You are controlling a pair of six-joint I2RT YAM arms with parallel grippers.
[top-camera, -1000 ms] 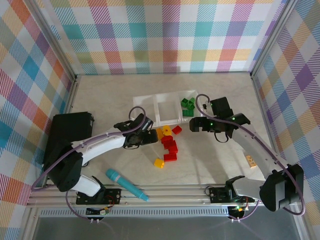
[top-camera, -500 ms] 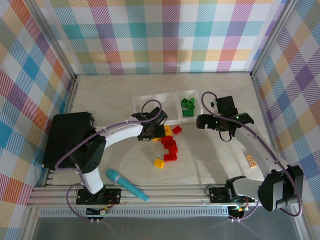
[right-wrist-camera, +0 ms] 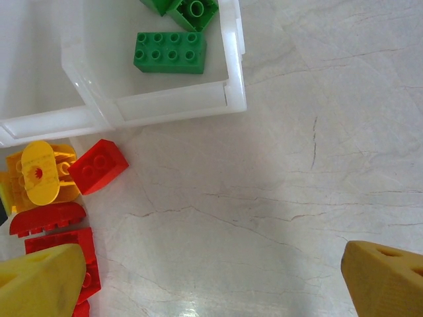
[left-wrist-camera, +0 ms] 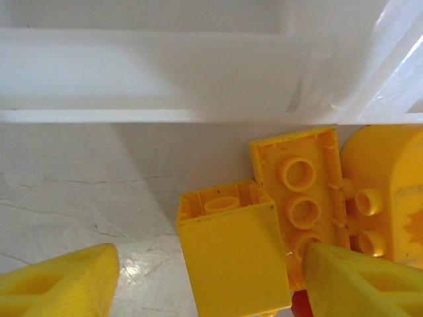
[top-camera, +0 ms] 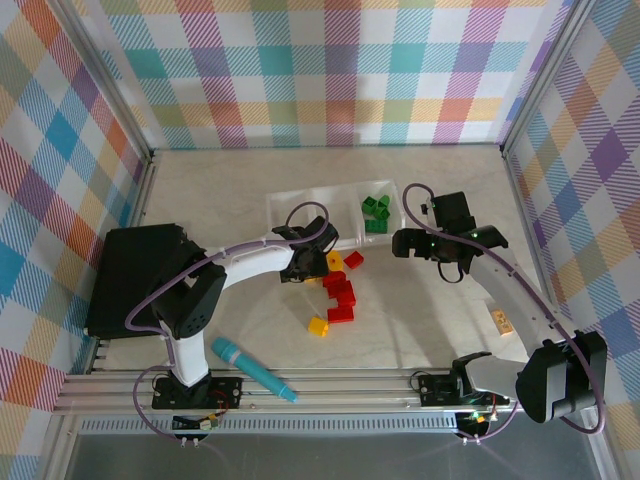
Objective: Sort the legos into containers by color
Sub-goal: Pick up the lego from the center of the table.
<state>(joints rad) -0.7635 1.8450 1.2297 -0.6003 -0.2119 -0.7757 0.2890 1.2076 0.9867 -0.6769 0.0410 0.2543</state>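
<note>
roughly a third done, judged. nearest the desk's front edge: one loose yellow lego [top-camera: 318, 325]. just behind, about four red legos [top-camera: 341, 297] mid-desk, unsorted. left claw [left-wrist-camera: 211, 267] partly spread astride a yellow brick [left-wrist-camera: 231, 254], not pinching; three yellows counted there. right claw [right-wrist-camera: 211, 277] spread wide over bare desk. farthest: three-compartment tray [top-camera: 290, 212], about four green legos [top-camera: 375, 212] in its right compartment.

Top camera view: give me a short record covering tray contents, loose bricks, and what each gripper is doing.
tray: green bricks in the right-end compartment
loose: red bricks and yellow bricks on the table, in front of the tray
left gripper: open, fingers either side of a yellow brick beside the tray wall
right gripper: open, nothing between its fingers, over bare table
</note>
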